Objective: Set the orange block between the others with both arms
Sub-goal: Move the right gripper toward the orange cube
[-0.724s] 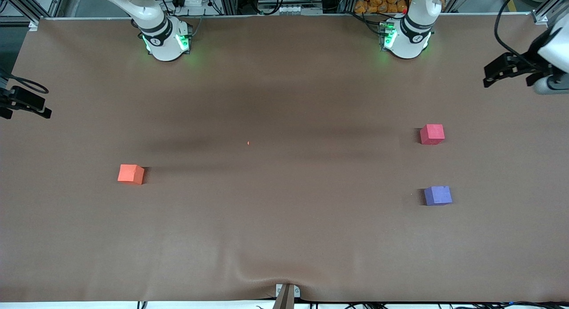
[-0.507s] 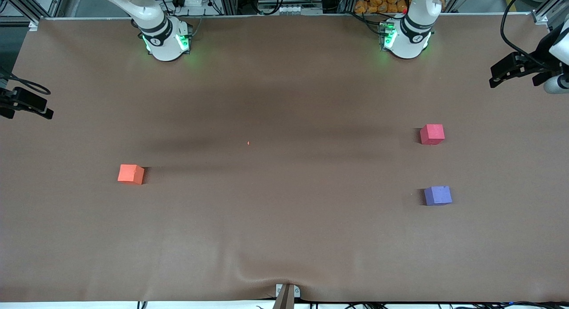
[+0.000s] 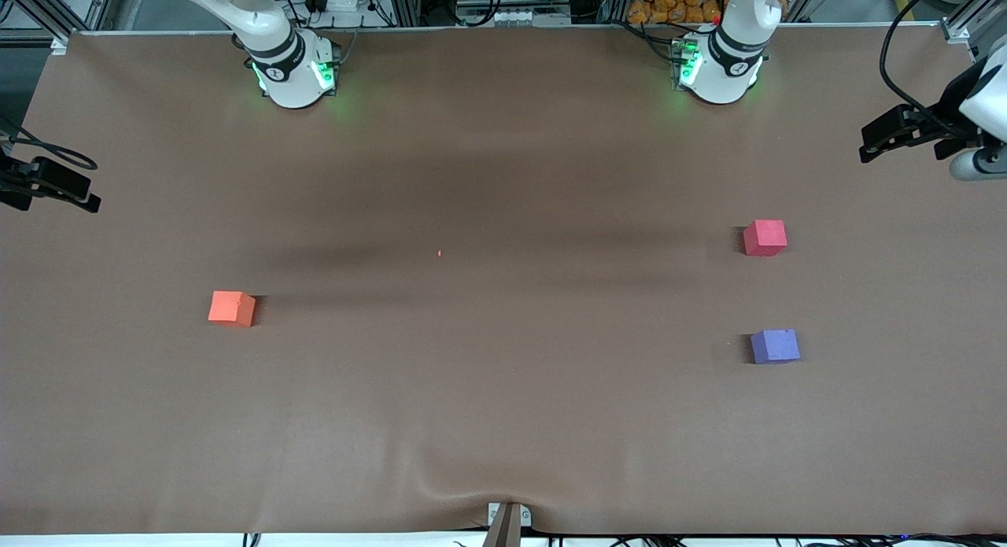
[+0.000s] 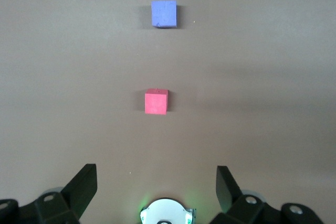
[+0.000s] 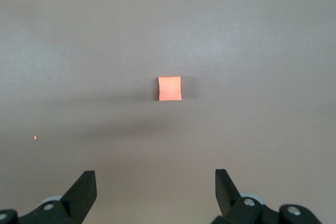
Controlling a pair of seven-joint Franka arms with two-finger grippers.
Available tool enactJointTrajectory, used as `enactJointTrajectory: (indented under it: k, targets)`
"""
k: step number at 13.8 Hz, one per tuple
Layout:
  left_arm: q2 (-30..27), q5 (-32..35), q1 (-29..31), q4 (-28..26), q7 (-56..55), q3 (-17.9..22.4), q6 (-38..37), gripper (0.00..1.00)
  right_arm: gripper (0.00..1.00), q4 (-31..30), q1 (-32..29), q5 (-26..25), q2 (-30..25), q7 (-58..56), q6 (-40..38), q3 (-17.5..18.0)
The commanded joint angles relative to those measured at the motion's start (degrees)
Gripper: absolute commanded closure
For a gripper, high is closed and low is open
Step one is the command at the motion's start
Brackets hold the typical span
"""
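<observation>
While both hands [image 4: 156,187] [image 5: 156,191] hang spread, matte foam cubes dot the smooth brown table [image 3: 503,421].

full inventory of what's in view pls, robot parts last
orange block: 1, bright orange, on the table toward the right arm's end.
pinkish-red cube: 1, pinkish red, toward the left arm's end.
purple cube: 1, purple, nearer the front camera than the pinkish-red cube, a gap between them.
orange speck: 1, tiny, mid-table.
table: 1, brown cover.
left gripper: 1, black, open, empty, over the table edge at the left arm's end.
right gripper: 1, black, open, empty, over the table edge at the right arm's end.
</observation>
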Motion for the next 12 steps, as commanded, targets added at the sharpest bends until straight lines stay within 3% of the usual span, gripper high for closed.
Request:
enactJointTrajectory:
  k: [1, 12]
  targets:
    - [-0.24, 0.45, 0.06, -0.18, -0.39, -0.1, -1.04, 0.0, 0.0, 1.88, 0.03, -0.94, 3.24, 0.8, -0.67, 0.08]
    - [0.12, 0.36, 0.06, -0.89, -0.39, -0.1, 0.54, 0.0, 0.0, 1.8, -0.68, -1.64, 9.66, 0.62, -0.24, -0.1]
